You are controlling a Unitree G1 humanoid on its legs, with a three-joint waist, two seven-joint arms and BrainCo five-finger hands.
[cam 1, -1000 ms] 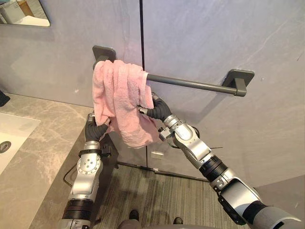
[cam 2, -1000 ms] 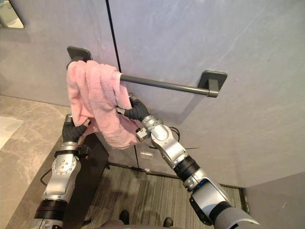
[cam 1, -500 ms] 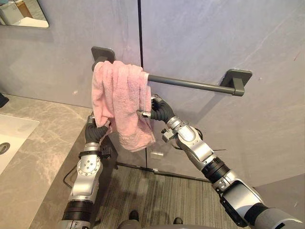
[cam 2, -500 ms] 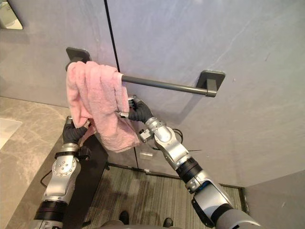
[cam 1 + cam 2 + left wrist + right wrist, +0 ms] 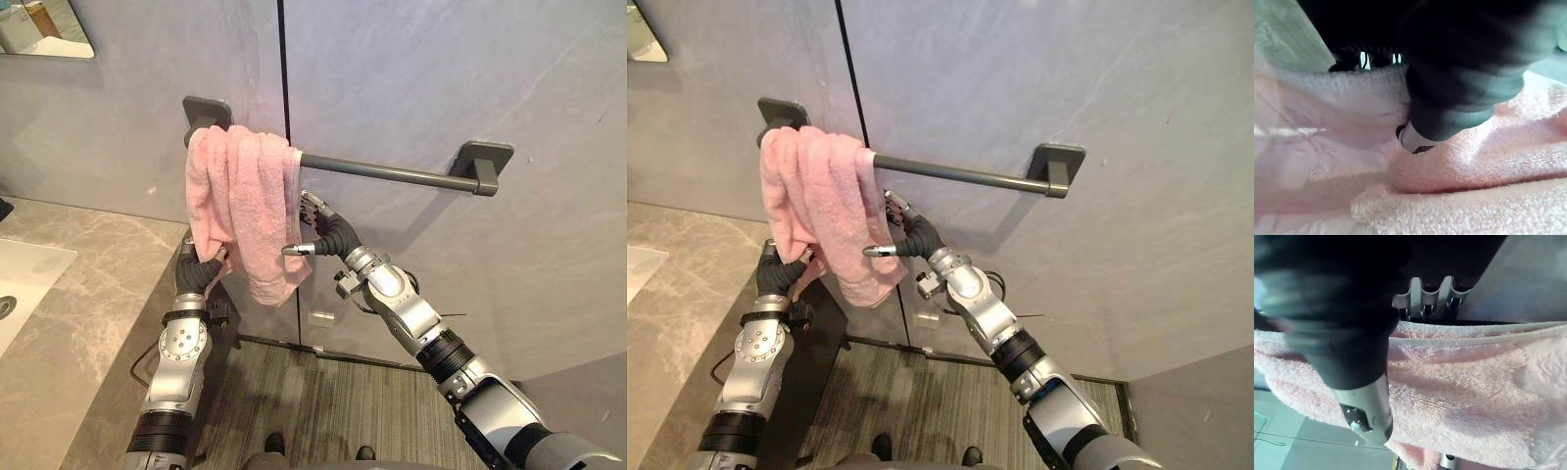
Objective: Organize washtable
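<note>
Grey stone-look wall panels (image 5: 441,78), divided by one dark vertical seam, carry a dark grey metal towel bar (image 5: 392,173) mounted on two square brackets. A pink terry-cloth towel (image 5: 240,206) is draped over the left end of the bar, against the left bracket. It hangs bunched in uneven folds, and its lower edge ends well above the floor.

The left robot hand (image 5: 199,269) is raised under the lower left corner of the towel. In the left wrist view its thumb (image 5: 1415,139) presses on the pink pile while the fingertips (image 5: 1364,59) show past the fold on the other side, so the cloth is pinched between them.

The right robot hand (image 5: 323,233) is at the right edge of the towel, below the bar. Its fingers (image 5: 1422,298) are straight and spread behind the hem, and its thumb (image 5: 1369,401) extends across the front face. The edge of the towel lies between thumb and fingers without being clamped.

A grey marbled surface (image 5: 88,294) runs along the left side and holds a white recessed sink (image 5: 24,279). The corner of a wall mirror (image 5: 44,24) shows above it.
</note>
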